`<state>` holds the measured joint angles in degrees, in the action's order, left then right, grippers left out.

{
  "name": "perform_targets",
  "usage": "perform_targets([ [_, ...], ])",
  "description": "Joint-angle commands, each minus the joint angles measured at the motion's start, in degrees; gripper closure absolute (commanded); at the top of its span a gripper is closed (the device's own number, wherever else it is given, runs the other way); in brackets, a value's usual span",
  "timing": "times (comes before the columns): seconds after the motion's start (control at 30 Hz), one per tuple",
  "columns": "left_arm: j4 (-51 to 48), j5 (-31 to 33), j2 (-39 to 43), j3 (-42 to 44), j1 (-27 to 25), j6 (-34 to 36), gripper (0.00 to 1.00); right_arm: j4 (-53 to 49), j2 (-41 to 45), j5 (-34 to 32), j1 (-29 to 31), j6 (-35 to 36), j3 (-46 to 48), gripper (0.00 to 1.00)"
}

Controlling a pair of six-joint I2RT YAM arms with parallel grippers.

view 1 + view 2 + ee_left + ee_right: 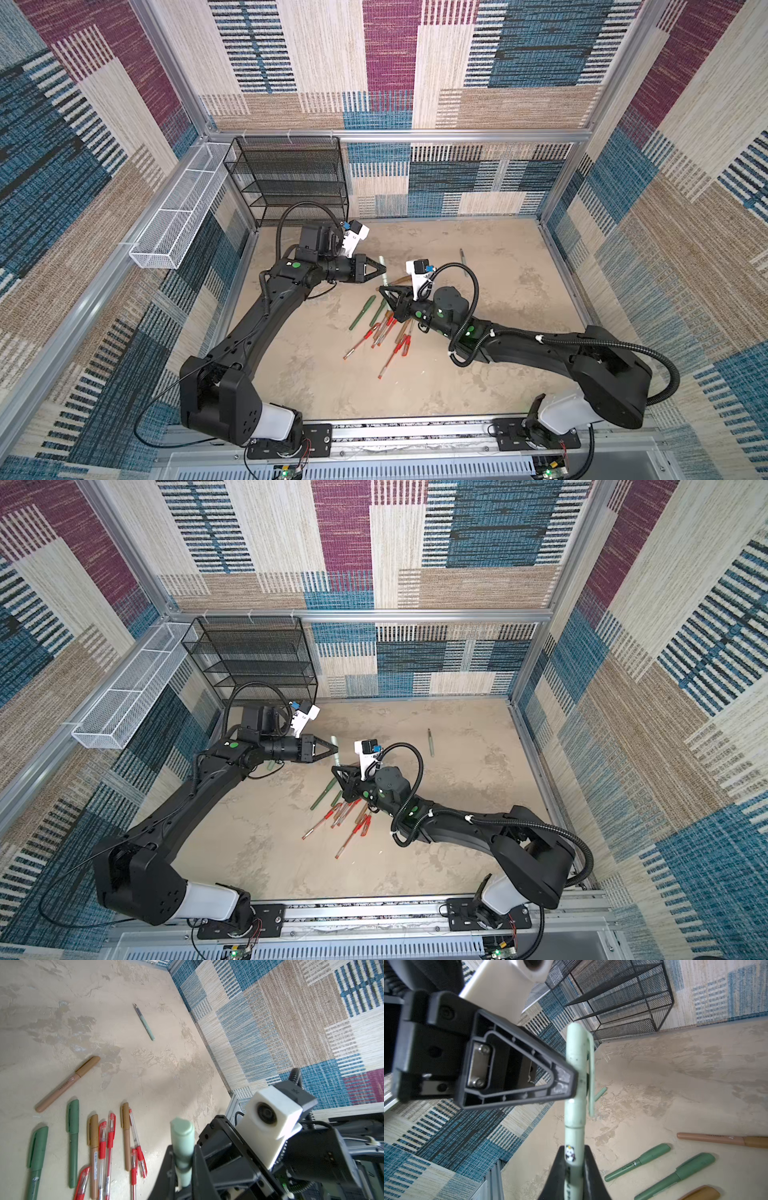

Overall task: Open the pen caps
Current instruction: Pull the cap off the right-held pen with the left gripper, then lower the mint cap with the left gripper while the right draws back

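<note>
Smooth cylindrical mint cap (576, 1053) tight in left gripper (381, 267), its slim barrel (574, 1138) tight in right gripper (574, 1159)

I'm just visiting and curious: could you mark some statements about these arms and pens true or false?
1. Both the left gripper and right gripper clamp one pale mint plastic pen. True.
2. Its mint cap is already off. False: the cap sits on the barrel.
3. The red-capped clear pens lie in the black wire-mesh shelf. False: the red-capped pens lie on the beige tabletop.
4. A slim uncapped mint pen lies alone, apart from the pile. True.
</note>
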<state>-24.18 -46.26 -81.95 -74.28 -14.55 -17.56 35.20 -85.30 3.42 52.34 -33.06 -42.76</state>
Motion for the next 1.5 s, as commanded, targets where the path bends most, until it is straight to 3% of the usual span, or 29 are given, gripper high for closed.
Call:
perform_targets([
  [0.0, 7.9, 9.9, -0.1, -2.6, 3.4, 1.8, 1.0, -4.9, -0.1, 1.9, 0.6, -0.8, 2.3, 1.0],
  [0.13, 7.6, 10.3, -0.3, -3.3, 5.9, 1.6, 1.0, -5.6, 1.0, 1.0, 0.8, -1.2, 3.3, 1.0],
  [0.27, 4.5, 12.5, 0.2, -2.6, 6.5, 6.6, 1.0, -5.5, 3.5, -1.0, 0.8, -1.0, 5.7, 1.0],
  [0.47, -6.3, 23.5, -0.4, -0.6, 6.5, 19.5, 1.0, -13.2, 10.1, -7.1, 0.3, -1.2, 6.8, 1.0],
  [0.57, -13.3, 27.8, -4.9, -2.5, 6.5, 22.8, 1.0, -18.5, 12.6, -8.1, -0.9, -0.1, 6.4, 1.0],
  [0.73, -9.9, 34.5, -8.7, 1.5, 6.8, 26.3, 1.0, -24.4, 17.2, -9.4, -3.0, -1.1, 7.1, 1.0],
  [0.97, -11.2, 44.4, -18.2, -2.5, 8.6, 31.4, 1.0, -31.9, 23.6, -12.0, -4.9, -0.2, 8.1, 1.0],
  [1.47, -13.7, 55.0, -31.2, -9.0, 10.1, 35.7, 1.0, -35.8, 36.5, -13.3, -8.0, 1.0, 14.9, 1.0],
])
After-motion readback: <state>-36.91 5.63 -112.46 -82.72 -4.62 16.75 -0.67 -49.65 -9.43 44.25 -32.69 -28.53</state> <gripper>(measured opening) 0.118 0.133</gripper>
